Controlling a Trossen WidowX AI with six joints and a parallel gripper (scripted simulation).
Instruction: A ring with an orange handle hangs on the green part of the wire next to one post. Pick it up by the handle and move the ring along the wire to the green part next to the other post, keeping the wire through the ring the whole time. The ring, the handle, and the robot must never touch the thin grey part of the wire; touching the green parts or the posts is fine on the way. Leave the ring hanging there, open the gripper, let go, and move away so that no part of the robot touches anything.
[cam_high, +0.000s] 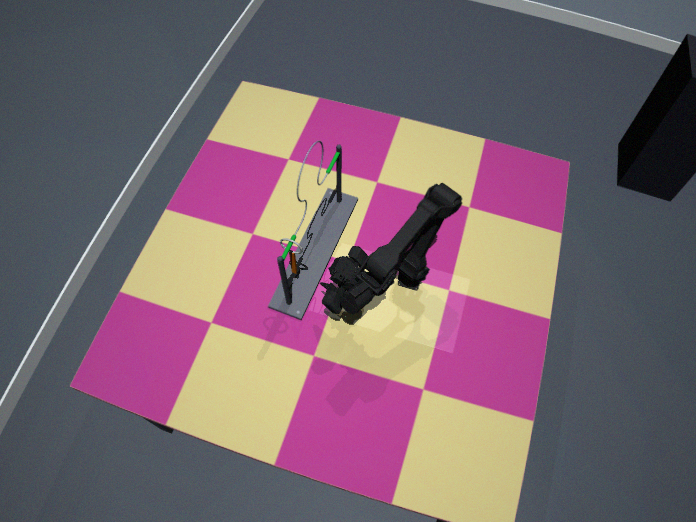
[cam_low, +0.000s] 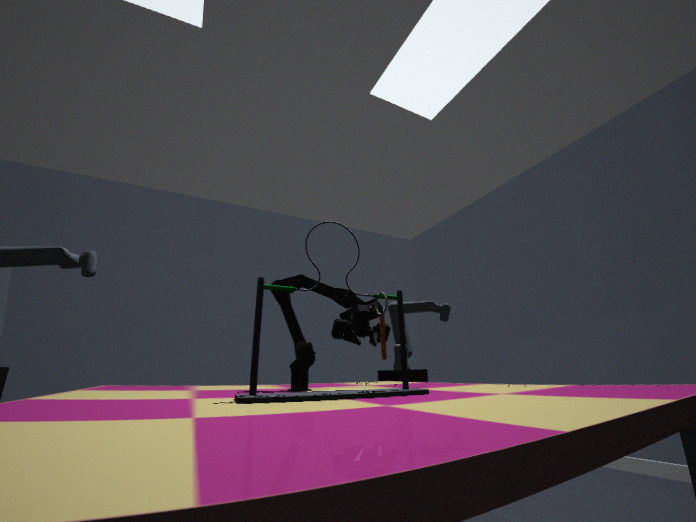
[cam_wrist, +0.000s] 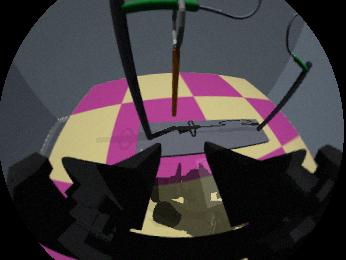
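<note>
The ring (cam_low: 386, 303) (cam_wrist: 181, 25) hangs around the green part (cam_high: 287, 249) (cam_low: 393, 296) (cam_wrist: 150, 6) next to the near post (cam_high: 285, 285) (cam_low: 402, 337) (cam_wrist: 131, 75). Its orange handle (cam_high: 294, 264) (cam_low: 383, 337) (cam_wrist: 175, 82) hangs straight down, free. My gripper (cam_low: 365, 340) (cam_wrist: 182, 146) is open and empty, back from the handle on the arm's side, with a gap between them in the wrist view. The other green part (cam_high: 333, 161) (cam_low: 279, 287) (cam_wrist: 300, 62) is by the far post (cam_high: 339, 176) (cam_low: 256, 337) (cam_wrist: 285, 97), with no ring on it.
The thin grey wire (cam_high: 298, 179) (cam_low: 306, 247) (cam_wrist: 235, 18) rises in a tall loop between the green parts. The posts stand on a grey base plate (cam_high: 336, 224) (cam_wrist: 230, 143) on the checkered table (cam_high: 224, 359). The arm (cam_high: 404, 233) reaches in from one side.
</note>
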